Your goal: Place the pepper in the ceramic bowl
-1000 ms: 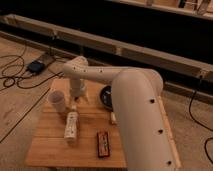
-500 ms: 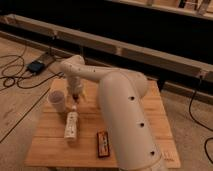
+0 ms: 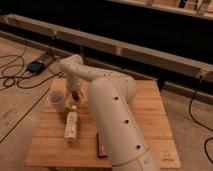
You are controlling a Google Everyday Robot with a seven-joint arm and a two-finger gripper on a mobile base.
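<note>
My gripper [image 3: 75,94] hangs down from the white arm [image 3: 112,115] over the far left part of the wooden table [image 3: 150,107], just right of the translucent white cup [image 3: 56,100]. A small dark red-brown shape sits at the gripper's tip; I cannot tell whether it is the pepper. The ceramic bowl is hidden behind the arm.
A white bottle [image 3: 71,125] lies on the table in front of the cup. An orange-and-black packet [image 3: 100,148] lies near the front edge, partly hidden by the arm. Cables [image 3: 15,80] and a dark box [image 3: 36,66] lie on the floor to the left.
The arm has swung left and forward, and now covers the dark bowl that showed beside it before. The gripper has moved left, closer to the white cup.
</note>
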